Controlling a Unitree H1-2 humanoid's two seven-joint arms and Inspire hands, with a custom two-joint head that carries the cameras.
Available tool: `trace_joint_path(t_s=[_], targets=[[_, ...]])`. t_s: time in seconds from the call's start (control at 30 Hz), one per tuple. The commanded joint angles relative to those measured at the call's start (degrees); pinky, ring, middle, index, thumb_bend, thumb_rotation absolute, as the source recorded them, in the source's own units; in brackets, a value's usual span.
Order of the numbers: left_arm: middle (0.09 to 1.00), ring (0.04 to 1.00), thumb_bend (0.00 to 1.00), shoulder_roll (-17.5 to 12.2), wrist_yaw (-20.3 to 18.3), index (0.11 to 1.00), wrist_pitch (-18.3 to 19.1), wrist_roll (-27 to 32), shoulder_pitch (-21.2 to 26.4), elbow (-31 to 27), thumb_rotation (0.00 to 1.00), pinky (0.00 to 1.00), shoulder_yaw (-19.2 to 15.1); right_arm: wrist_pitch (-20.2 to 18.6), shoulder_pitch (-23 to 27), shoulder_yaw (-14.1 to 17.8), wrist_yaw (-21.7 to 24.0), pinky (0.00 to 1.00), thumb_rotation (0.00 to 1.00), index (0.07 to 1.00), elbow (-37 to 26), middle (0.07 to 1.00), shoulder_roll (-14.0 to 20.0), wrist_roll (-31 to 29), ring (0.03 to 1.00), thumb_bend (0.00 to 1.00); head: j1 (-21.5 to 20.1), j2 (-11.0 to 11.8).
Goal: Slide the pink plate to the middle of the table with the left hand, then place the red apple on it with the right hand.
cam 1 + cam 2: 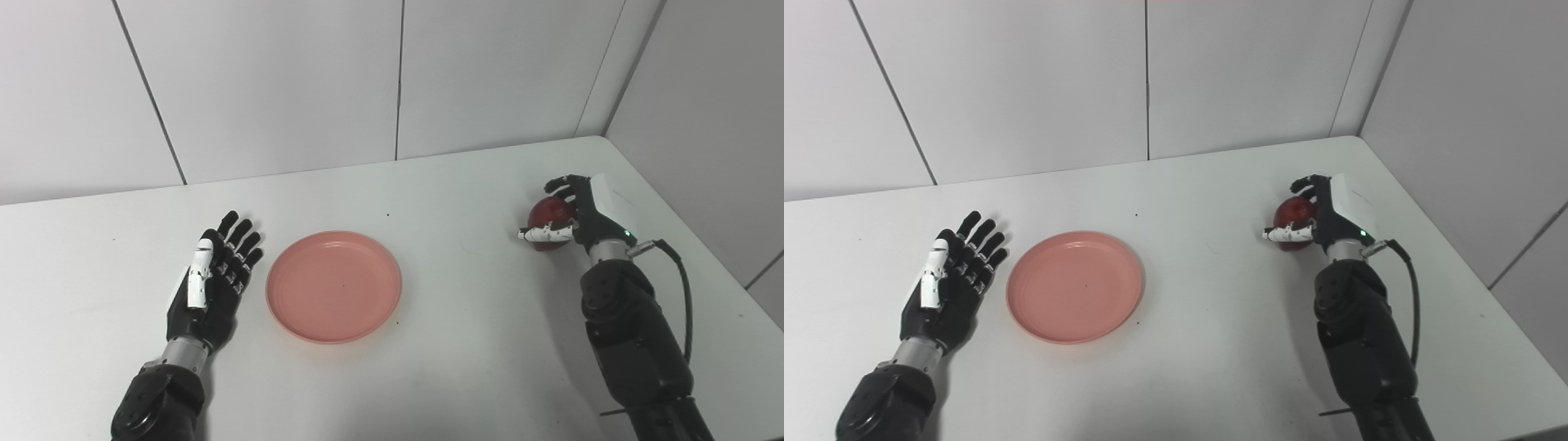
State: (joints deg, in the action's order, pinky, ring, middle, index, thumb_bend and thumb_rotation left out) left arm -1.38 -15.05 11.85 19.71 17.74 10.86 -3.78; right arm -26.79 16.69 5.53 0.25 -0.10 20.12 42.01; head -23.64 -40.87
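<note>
Pink plate (pixel 334 286): lies flat on the white table (pixel 429 367), near its middle, with nothing on it.
Left hand (pixel 211 282): just left of the plate, not touching it, fingers spread and straight, holding nothing.
Red apple (pixel 549 215): well to the right of the plate, near the table's right edge.
Right hand (pixel 572 214): wrapped around the apple, fingers over its far side, thumb across its near side.
Wall: pale panels behind the plate.
</note>
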Motion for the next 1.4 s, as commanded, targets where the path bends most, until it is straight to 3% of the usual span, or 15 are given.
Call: trace_joint_path(t_s=[0.0,0.13,0.77,1.2,1.37], targets=[[0.963,0.955,0.38,-0.5,0.7,0.946,2.3,-0.5,-0.8,0.5,1.0,0.96,0.3,-0.1,1.4,-0.3,-0.8,0.38,0.14,0.504,-0.3,0.531,1.6,1.3,0.462,0.6,0.1,0.0],[0.959,0.951,0.38,-0.5,0.9,0.943,2.4,-0.6,-0.8,0.3,1.0,0.96,0.3,-0.1,1.4,-0.5,-0.2,0.32,0.14,0.486,-0.5,0.495,1.4,2.6,0.412,0.52,0.1,0.1],[0.96,0.95,0.38,-0.1,0.9,0.944,2.2,-0.5,-0.6,0.8,1.0,0.96,0.4,-0.1,1.2,0.2,-0.6,0.29,0.13,0.485,-9.2,0.465,0.6,3.2,0.377,0.52,0.6,0.4],[0.957,0.948,0.38,0.7,1.9,0.945,2.3,-1.2,-1.0,-0.1,1.0,0.95,1.1,-0.1,3.1,-0.7,3.8,0.35,0.13,0.485,-18.3,0.483,-0.3,5.5,0.421,0.52,2.1,1.1],[0.952,0.943,0.38,1.3,2.8,0.94,2.6,-1.4,-1.2,-0.4,1.0,0.95,1.3,0.0,5.2,-2.7,6.4,0.34,0.13,0.485,-20.8,0.487,-2.0,8.2,0.414,0.52,2.9,1.4]])
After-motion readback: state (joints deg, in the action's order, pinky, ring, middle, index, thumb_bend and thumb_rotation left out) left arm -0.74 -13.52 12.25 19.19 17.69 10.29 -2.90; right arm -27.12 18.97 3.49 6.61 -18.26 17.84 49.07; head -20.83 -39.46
